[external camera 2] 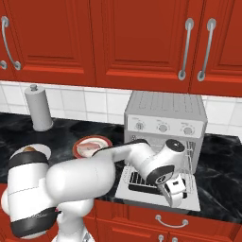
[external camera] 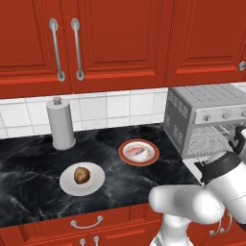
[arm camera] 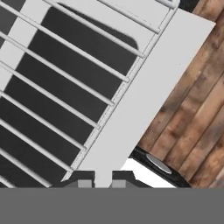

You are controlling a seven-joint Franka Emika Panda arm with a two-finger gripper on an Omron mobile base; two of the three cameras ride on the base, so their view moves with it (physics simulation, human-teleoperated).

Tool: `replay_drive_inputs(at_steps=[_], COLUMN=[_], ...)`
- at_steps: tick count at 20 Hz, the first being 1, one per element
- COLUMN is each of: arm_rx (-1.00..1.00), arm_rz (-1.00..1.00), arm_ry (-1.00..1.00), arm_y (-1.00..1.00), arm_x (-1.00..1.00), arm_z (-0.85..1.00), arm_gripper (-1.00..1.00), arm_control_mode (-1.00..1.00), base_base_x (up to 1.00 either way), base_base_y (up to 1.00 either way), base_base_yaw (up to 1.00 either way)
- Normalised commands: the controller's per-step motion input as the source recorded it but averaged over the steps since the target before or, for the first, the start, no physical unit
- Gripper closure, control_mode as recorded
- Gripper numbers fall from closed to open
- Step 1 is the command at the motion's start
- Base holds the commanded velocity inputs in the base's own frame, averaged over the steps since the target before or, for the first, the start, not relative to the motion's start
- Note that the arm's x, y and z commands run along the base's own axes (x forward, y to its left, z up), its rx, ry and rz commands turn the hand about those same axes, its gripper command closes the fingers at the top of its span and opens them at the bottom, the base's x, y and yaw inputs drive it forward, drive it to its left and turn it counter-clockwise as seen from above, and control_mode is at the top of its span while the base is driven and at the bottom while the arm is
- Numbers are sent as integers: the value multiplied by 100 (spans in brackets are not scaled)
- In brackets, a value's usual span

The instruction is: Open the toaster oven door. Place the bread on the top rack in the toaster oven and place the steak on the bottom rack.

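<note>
Fingers (arm camera: 101,183) sit close together over the edge of the toaster oven door (arm camera: 144,92), which lies folded down flat; I cannot tell if they grip it. The opening step looks done. Next comes the bread (external camera: 82,175), a lumpy brown roll on its white plate (external camera: 97,184) on the bench (external camera: 29,163).

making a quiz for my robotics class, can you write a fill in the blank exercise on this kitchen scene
1. The toaster oven door hangs ____.
2. The bread sits on a ____ plate.
3. The steak lies on a plate with a ____ rim.
4. The paper towel holder stands to the ____ of the toaster oven in the left base view.

Missing words: open; white; red; left
</note>
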Motion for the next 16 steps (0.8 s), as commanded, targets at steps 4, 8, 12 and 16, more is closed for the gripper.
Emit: replay_drive_inputs(at_steps=[4,8,12,16], arm_rx=[12,0,-3,-10], arm_rz=[0,0,0,1], arm_ry=[0,4,4,5], arm_y=[6,13,18,34], arm_x=[-17,-23,-22,-26], arm_z=[40,50,44,21], arm_gripper=[100,100,100,100], arm_control_mode=[-100,-100,-100,-100], base_base_x=[0,0,0,0], base_base_y=[0,0,0,0], base_base_yaw=[0,0,0,0])
